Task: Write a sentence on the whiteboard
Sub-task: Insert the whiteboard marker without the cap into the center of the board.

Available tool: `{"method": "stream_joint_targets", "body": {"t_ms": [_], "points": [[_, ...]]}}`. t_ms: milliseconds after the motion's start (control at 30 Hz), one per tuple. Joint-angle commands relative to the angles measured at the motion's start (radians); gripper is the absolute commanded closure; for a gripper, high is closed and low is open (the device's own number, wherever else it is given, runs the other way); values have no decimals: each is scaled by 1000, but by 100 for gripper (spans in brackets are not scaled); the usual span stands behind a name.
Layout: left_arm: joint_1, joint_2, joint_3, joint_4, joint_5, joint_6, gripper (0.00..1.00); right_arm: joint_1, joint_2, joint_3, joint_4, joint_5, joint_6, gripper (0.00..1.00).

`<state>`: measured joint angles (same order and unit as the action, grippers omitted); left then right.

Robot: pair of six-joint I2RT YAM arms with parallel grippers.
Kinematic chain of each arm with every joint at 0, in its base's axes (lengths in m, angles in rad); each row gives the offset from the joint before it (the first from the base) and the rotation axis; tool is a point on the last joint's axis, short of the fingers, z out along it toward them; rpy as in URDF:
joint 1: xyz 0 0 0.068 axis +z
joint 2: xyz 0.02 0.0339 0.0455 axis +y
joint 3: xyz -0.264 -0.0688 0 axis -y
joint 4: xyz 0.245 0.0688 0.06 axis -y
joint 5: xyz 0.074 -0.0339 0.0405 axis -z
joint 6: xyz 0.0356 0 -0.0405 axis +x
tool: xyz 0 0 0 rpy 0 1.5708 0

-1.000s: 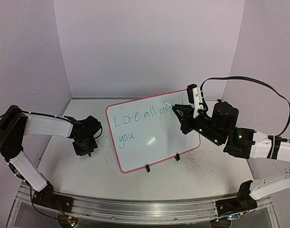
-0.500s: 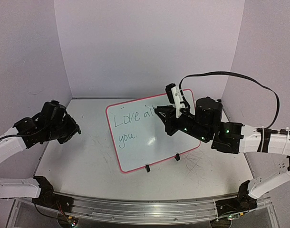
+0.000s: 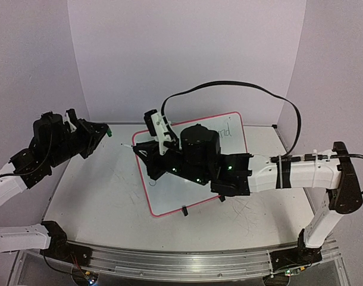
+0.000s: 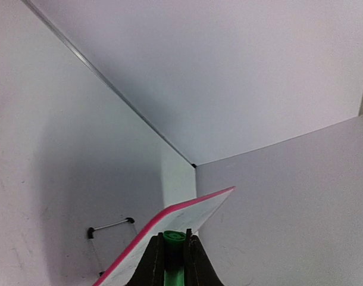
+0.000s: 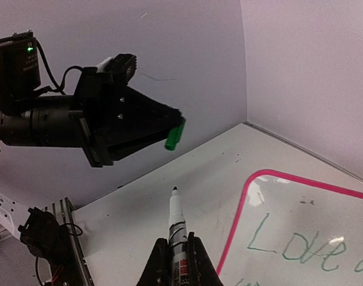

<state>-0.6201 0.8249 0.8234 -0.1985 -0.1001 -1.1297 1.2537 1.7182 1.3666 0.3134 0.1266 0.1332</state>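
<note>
Black right arm [image 3: 259,173] overhangs whiteboard [image 3: 169,199], hiding most of sentence [image 5: 300,250].

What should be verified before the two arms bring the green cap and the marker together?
1. Grip on green cap by left gripper: ok, pinched at the fingertips.
2. Grip on marker by right gripper, tip bare: ok.
3. Gap between cap and marker tip free of other things: ok.
4. Open end of the cap facing the tip: cannot tell.
5. Whole sentence on whiteboard: cannot tell; the right arm covers most of it from above.
</note>
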Motion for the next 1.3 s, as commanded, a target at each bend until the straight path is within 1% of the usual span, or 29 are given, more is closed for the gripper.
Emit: {"method": "stream_joint_targets", "body": {"t_ms": [0, 100, 267, 400, 567, 900, 1267], "points": [[3, 36, 13, 284, 146, -39, 99, 50, 85, 116, 61, 98, 43, 100], [3, 53, 3, 342, 178, -94, 100, 67, 123, 156, 72, 203, 43, 100], [3, 71, -1, 352, 183, -161, 100, 73, 148, 188, 81, 378, 42, 100], [3, 66, -21, 353, 156, -209, 100, 73, 149, 194, 109, 455, 14, 100], [3, 65, -32, 358, 135, -222, 100, 74, 164, 218, 147, 450, -42, 100], [3, 65, -34, 362, 127, -229, 100, 85, 190, 246, 161, 410, -69, 100], [3, 62, -30, 366, 117, -227, 100, 107, 203, 251, 179, 436, -111, 100]]}}
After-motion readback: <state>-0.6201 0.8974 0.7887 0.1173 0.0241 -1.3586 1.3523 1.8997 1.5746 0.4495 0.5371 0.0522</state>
